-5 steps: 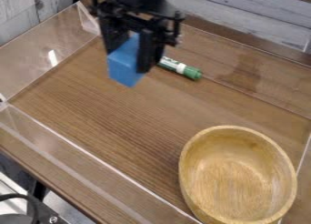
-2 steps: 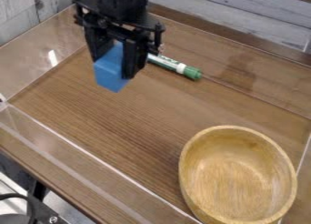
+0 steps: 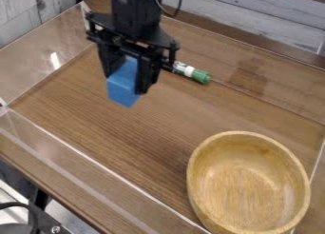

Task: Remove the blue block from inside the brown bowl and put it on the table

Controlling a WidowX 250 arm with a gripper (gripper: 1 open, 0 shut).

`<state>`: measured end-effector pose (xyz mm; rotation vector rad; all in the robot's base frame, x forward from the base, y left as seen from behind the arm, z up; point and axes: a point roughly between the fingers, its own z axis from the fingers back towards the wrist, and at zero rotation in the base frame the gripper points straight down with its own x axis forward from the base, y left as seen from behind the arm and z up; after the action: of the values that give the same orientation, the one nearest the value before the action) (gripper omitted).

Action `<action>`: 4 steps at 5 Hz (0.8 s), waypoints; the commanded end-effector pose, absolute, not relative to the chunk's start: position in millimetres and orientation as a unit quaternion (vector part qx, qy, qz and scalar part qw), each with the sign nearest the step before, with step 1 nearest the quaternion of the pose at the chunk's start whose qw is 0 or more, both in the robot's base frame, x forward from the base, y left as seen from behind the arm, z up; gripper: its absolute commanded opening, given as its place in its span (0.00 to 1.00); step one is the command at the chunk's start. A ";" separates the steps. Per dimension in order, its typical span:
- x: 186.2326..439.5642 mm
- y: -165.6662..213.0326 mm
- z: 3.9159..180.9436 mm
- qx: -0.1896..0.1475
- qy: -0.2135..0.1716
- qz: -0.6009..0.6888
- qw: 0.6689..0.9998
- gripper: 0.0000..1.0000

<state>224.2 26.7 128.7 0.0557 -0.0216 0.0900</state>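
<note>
Since a second ago the arm has slid a little toward the left of the view and dropped closer to the wood, carrying its load with it; the bowl and the marker have stayed where they were.

The black gripper (image 3: 127, 81) points straight down, its jaws clamped on the blue block (image 3: 124, 83), which hangs between the fingers with its long side upright. I cannot tell whether its lower end touches the surface or sits just above it.

The table (image 3: 152, 133) is dark brown wood grain, the lines running diagonally, with a soft glare across the far right part. Low clear acrylic walls (image 3: 76, 185) edge it; the near one catches the light along its top rim, and a second runs down the left side.

The brown bowl (image 3: 249, 184) sits at the near right corner, well apart from the arm, wide and shallow, pale tan with visible grain, with nothing in it. Its right edge runs close to the frame border.

Just behind and to the right of the gripper lies a green-and-white marker (image 3: 192, 73), flat on the wood and angled, its left end hidden behind the fingers.

Beyond the far wall are pale grey-white planks (image 3: 267, 14). At the near left, below the tabletop, dark metal framing and cables (image 3: 19, 217) show.
</note>
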 end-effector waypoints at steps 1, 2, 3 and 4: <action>231.3 25.3 127.1 0.035 -0.027 0.043 0.998 0.00; 234.5 24.0 118.2 0.037 -0.026 0.043 0.998 0.00; 237.6 23.3 109.6 0.038 -0.023 0.041 0.998 0.00; 239.9 23.0 101.4 0.039 -0.021 0.041 0.998 0.00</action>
<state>234.8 23.5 93.7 0.0709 -0.0070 0.0909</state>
